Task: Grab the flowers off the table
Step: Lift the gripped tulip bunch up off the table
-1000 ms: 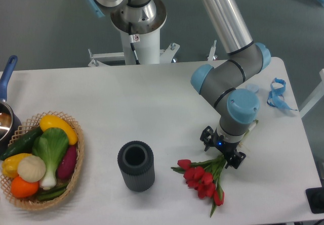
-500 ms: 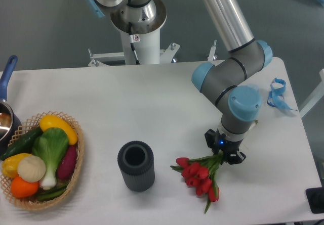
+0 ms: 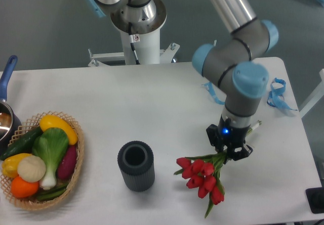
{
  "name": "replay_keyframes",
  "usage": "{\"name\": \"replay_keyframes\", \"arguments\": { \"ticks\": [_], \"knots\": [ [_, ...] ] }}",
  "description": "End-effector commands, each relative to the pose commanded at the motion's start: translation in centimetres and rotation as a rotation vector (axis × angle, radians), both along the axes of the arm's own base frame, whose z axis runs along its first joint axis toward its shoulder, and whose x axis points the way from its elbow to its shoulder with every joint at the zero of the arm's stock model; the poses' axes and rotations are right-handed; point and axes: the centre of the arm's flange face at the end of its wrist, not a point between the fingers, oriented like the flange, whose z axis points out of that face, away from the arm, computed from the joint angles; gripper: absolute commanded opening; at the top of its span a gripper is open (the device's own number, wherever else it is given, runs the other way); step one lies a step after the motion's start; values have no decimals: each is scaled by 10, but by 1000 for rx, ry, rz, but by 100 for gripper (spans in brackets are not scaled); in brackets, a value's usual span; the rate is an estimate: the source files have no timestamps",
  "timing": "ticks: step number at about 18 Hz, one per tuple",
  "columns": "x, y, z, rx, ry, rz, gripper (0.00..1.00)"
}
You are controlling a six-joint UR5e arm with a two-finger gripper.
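Observation:
The flowers [image 3: 201, 175] are a bunch of red tulips with green leaves, at the front right of the white table [image 3: 152, 103]. My gripper [image 3: 229, 149] is shut on their green stems, just above the blooms. The pale stem ends [image 3: 255, 126] stick out behind the gripper to the upper right. The blooms hang down to the lower left and look lifted a little off the tabletop. The arm rises from the gripper toward the back.
A dark ribbed vase [image 3: 135, 166] stands upright left of the flowers. A wicker basket [image 3: 76, 169] of vegetables sits at the front left, a pot with a blue handle [image 3: 7, 78] at the left edge. Blue ribbon strips [image 3: 276, 94] lie at the back right.
The gripper has closed on the stems and risen a little, taking the flowers with it. The arm has straightened upward, uncovering a blue ribbon strip behind it.

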Motion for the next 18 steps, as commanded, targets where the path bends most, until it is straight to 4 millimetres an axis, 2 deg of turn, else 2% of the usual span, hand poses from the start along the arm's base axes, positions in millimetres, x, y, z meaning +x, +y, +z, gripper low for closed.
{"name": "replay_keyframes", "arguments": {
  "ticks": [3, 4, 7, 11, 18],
  "knots": [
    [6, 0, 36, 152, -71, 22, 29],
    [10, -4, 51, 194, -81, 21, 29],
    [18, -13, 80, 288, -98, 5, 29],
    [15, -21, 96, 418, -190, -1, 29],
    [8, -30, 102, 465, -205, -4, 29]
  ]
}}
